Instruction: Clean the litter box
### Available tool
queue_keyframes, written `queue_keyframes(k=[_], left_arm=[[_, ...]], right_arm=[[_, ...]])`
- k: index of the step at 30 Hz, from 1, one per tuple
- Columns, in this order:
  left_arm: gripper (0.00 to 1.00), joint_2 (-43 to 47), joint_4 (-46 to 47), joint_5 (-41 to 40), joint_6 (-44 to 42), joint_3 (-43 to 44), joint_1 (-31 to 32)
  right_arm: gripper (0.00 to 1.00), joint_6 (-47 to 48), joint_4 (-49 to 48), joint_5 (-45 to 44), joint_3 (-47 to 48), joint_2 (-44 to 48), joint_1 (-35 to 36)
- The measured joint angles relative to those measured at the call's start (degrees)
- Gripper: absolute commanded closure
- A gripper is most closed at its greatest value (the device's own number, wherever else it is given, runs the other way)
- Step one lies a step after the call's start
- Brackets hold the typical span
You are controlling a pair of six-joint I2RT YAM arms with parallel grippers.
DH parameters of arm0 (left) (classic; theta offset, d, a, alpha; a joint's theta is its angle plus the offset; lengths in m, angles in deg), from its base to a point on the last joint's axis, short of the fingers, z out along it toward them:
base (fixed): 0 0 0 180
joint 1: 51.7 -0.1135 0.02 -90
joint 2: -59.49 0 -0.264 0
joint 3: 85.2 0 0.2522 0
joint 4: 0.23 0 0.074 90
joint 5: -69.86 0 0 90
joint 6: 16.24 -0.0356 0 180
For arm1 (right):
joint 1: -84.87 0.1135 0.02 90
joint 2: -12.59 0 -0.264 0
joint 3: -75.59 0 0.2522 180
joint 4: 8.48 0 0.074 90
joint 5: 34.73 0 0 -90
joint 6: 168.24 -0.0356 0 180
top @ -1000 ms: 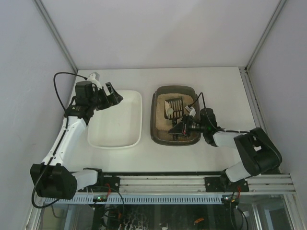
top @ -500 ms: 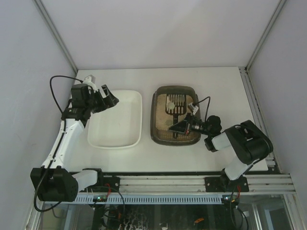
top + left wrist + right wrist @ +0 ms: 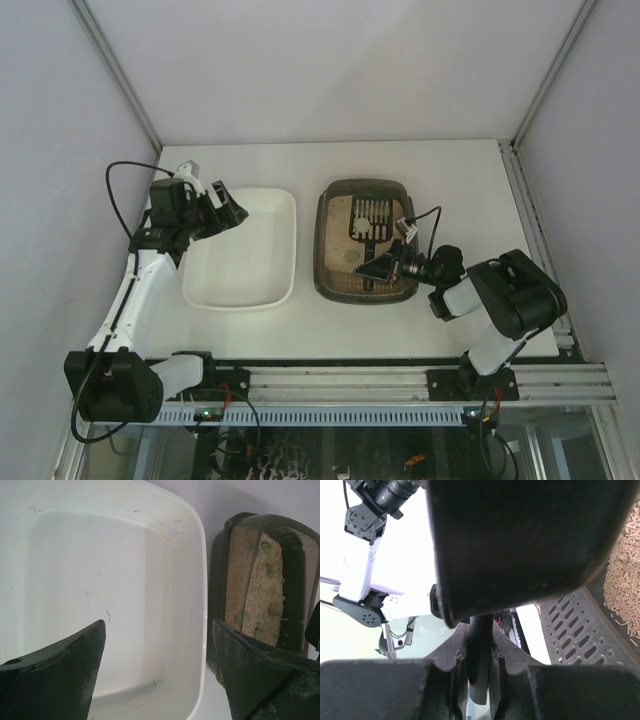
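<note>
On the white desk (image 3: 450, 170), the right claw (image 3: 385, 265) is clenching the scoop (image 3: 368, 215) above the litter box (image 3: 322, 260), probably sifting. Next comes lifting clumps out. The left claw (image 3: 228, 205) is hanging released, left of the box.

White tabletop (image 3: 470, 170); plain pale walls (image 3: 340, 70) on three sides; metal rail (image 3: 340, 380) along near edge

The white tray (image 3: 100, 580) is shining like smooth plastic, the litter box (image 3: 217, 605) is looking like dark dull plastic, its litter (image 3: 262, 595) is looking rough and grainy, and the scoop (image 3: 575, 630) is looking like dull black plastic.
</note>
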Motion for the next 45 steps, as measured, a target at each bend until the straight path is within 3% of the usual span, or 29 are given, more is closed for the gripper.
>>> queue_keyframes(k=[7,28,38,43,45], left_arm=[[0.09,0.92,0.24,0.04,0.02,-1.01,0.00],[0.09,1.29,0.74,1.33,0.09,-2.58,-0.17],[0.07,1.29,0.15,1.22,-0.96,-2.38,-0.94],[0.06,1.31,-4.02,-0.52,-4.68,0.28,-3.10],[0.00,1.18,-6.97,0.37,-8.26,4.20,-4.70]], right_arm=[[1.00,-2.47,-0.04,0.42,2.23,-4.98,0.44],[1.00,-5.18,0.61,2.38,0.52,-3.76,-3.41],[1.00,-3.06,7.65,3.17,2.27,-2.84,-0.72],[1.00,0.46,16.41,3.28,4.04,0.37,1.14],[1.00,3.26,23.17,3.13,6.08,3.15,1.33]])
